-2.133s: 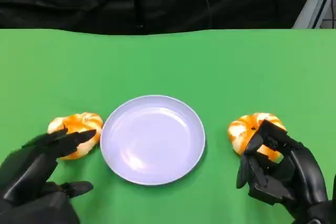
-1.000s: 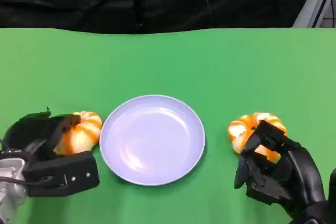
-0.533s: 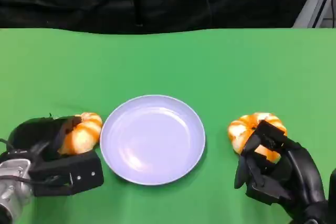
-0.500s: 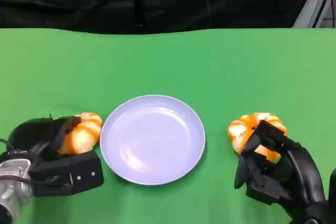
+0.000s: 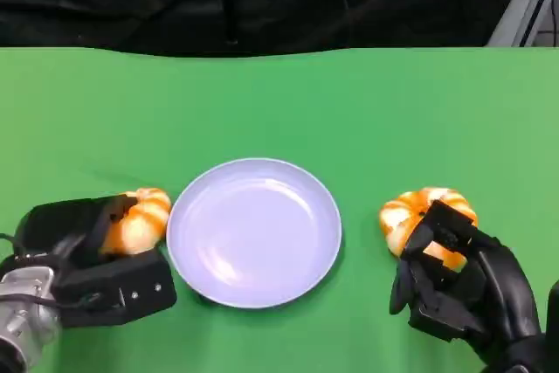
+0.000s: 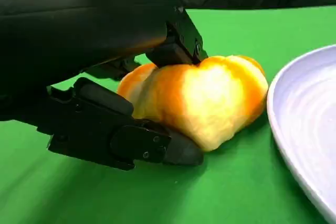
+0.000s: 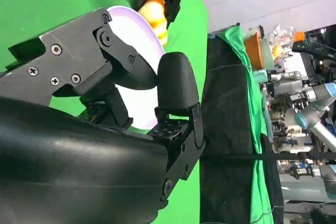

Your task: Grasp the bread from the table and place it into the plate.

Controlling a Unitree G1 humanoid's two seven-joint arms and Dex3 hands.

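Green worktop (image 5: 279, 102): the left robot hand (image 5: 92, 255) clamps the left bread (image 5: 140, 218), still resting beside the plate (image 5: 253, 231). Grasping looks done; next, lift it over the rim. The right robot hand (image 5: 458, 290) hangs curled beside the right bread (image 5: 417, 211); whether it grips, I cannot tell.

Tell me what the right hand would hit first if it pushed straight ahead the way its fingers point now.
Most likely the right bread roll: the right hand sits just behind it, fingers aimed at it. Whether they already touch is unclear.

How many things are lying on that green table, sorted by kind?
Round orange-and-cream bread rolls: 2, the left bread roll and the right bread roll
Round pale lavender plate: 1
Total: 3
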